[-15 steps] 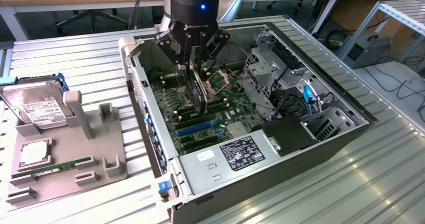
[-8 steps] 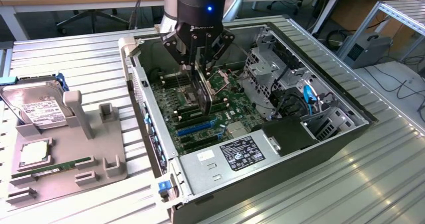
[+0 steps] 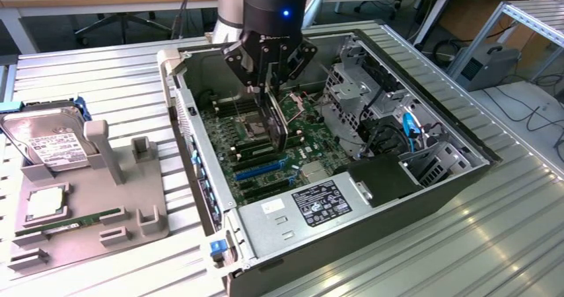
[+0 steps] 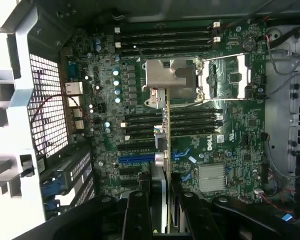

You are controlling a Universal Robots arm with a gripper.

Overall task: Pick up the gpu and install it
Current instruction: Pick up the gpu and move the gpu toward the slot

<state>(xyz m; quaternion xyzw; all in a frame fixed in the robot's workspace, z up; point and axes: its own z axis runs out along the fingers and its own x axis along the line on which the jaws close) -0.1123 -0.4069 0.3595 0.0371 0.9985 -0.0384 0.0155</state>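
Noted gpu (image 3: pixel 280 122) (image 4: pixel 167 125) inside the computer case (image 3: pixel 370 237), standing on edge, near vertical, over the middle of the case floor. Pinched at its top edge by the gripper (image 3: pixel 269 84) (image 4: pixel 159 197), jaws drawn partway together, one finger against each flat face of the card. Cannot tell whether the card's lower edge touches anything beneath it.

Directly under the card, on the case floor: green motherboard (image 3: pixel 255 178) (image 4: pixel 230 125). Silver processor socket frame (image 3: pixel 251 125) (image 4: pixel 170 80) below one end of the card, blue slot (image 3: pixel 260 171) (image 4: pixel 135 159) near the other end, black slots in between.

Toward the case side on the exterior view's right: metal drive cage (image 3: pixel 352 99), close beside the gripper, with black and blue cables (image 3: pixel 408 129) draped just past it. At the case end nearest the exterior camera: silver box with a black label (image 3: pixel 321 204). On one case wall: perforated grille (image 4: pixel 47 105) with red wires across it.

Outside the case, on the exterior view's left, well apart: grey fixture (image 3: pixel 84 244) bearing hard drive (image 3: pixel 49 145) and green memory stick (image 3: pixel 75 223).
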